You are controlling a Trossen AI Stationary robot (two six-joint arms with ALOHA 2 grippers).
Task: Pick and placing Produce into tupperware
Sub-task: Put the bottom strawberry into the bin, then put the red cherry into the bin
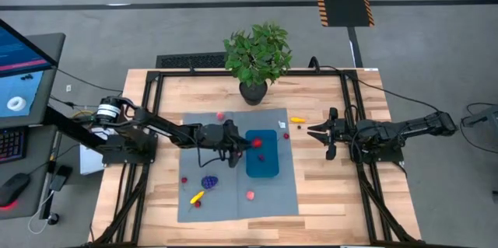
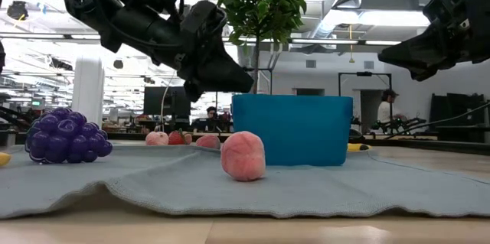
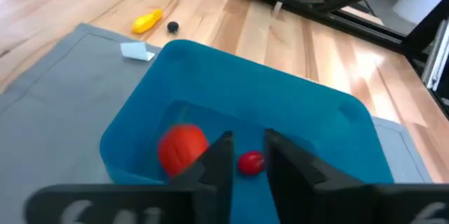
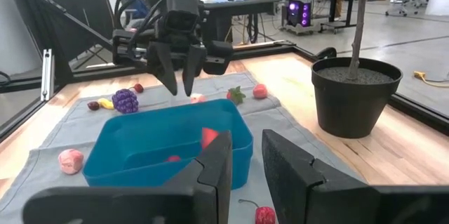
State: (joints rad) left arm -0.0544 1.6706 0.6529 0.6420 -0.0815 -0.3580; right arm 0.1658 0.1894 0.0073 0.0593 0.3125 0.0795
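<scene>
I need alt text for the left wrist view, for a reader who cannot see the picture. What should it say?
Two dark fingers of the left gripper, slightly apart and empty, hover over a blue plastic container on a grey mat. Inside the container lie a red toy fruit and a smaller red one. Beyond the mat, a yellow toy piece and a small dark ball rest on the wooden table.

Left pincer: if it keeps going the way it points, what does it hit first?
Likely the floor of the shallow blue plastic container: the left pincer points down into it, beside two small red toy pieces; depth unclear.
</scene>
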